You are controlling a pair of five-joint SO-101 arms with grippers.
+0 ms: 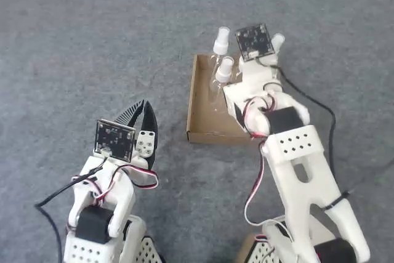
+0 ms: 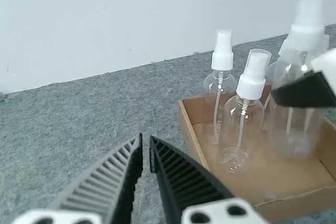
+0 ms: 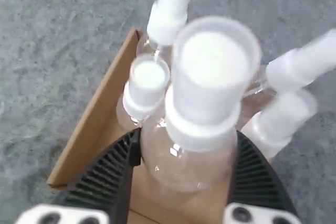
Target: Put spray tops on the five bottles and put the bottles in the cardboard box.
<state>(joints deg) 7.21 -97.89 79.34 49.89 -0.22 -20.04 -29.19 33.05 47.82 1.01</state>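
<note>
The grey carpeted surface (image 1: 92,47) takes up most of the shot, with both arms coming in from the near edge. The right arm (image 1: 295,146) is stretched out over the cardboard box (image 1: 196,100). The left arm (image 1: 101,207) sits back on its own side, well apart from the box.

The right end effector (image 3: 186,140) is clamped on the held bottle (image 3: 199,166), one black ribbed finger on each side of the clear body. That bottle is upright, with its long axis vertical and its spray top (image 3: 212,72) pointing straight up at the wrist camera. It's still above the box. From the left wrist view its base looks to be well above the box floor.

The other bottles (image 2: 242,124) are standing in the box with their tops on, packed close around the held one. I count four.

The left end effector (image 2: 146,140) has its jaws pretty much together with nothing in them, and it points toward the box from the side.

My read is that this is the last bottle. The next move belongs to the right arm: lower the bottle into the box, then let go and lift straight up along the bottle's axis. The neighbours are crowded in, so a sideways exit could knock them over.
</note>
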